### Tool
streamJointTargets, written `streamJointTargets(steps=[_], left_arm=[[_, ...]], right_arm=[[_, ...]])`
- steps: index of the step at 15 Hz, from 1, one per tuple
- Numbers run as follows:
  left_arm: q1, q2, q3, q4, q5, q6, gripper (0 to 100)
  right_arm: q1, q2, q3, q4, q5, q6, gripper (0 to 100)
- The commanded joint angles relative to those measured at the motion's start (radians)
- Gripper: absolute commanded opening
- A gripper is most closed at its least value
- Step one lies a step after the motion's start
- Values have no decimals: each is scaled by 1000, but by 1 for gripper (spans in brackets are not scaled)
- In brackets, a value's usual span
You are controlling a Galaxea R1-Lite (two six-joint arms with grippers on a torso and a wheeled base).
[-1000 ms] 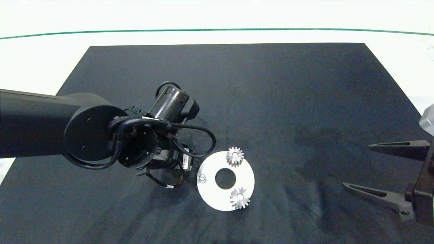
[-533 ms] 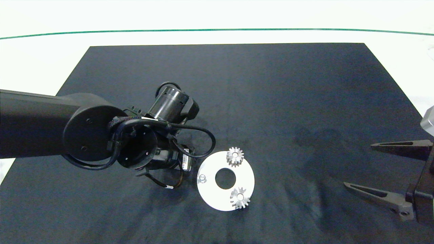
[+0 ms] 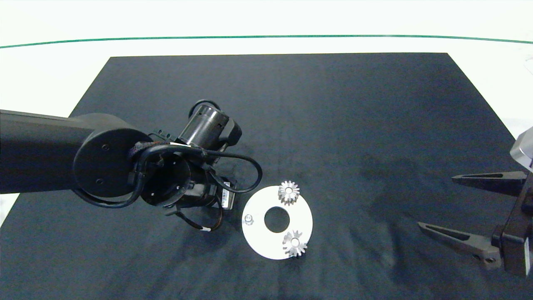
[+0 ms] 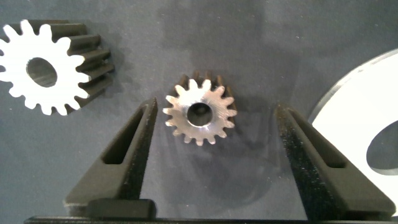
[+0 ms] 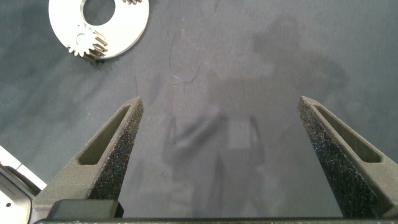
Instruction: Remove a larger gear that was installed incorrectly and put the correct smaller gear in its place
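White table [image 3: 258,25] with green line near far edge, carrying a large black mat [image 3: 333,125]. On the mat, near its front middle, a flat silver ring plate [image 3: 260,246] with a round centre hole. Two small gears standing on the plate: one [image 3: 288,192] at the far rim, one [image 3: 295,243] at the near rim, both flat with bore pointing up. A bare peg [image 3: 248,218] at the plate's left side, carrying nothing.

Left arm [image 3: 50,154] reaching in from the left, wrist hanging just beside the plate's left rim. In the head view, hiding everything under it; end effector not seen there. Only in the left wrist view: left end effector [image 4: 214,155] spread wide, fingers on both sides of the smaller gear [image 4: 200,112], not touching it. Smaller gear lying flat on the mat, bore facing up, axis upright, short teeth pointing outward all around. Beside it, apart, the larger gear [image 4: 46,68], brighter, longer teeth, also flat on the mat with hole up. Edge of the ring plate [image 4: 354,106] near the other finger.

Right end effector [image 3: 470,212] at the right edge of the mat, well apart from the plate, spread wide, holding nothing. In the right wrist view, only mat between the fingers, the plate far off with one gear on it and a second cut by the frame edge.
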Motion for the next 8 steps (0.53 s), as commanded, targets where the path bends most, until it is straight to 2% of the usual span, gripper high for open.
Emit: streamJointTargets(steps=[1,8], left_arm=[[14,5,0,1,3,0,68],[12,10,4,3,3,6,54]], right_arm=[[0,9,1,1,0,0,100],[0,7,1,-11,0,-2,100]])
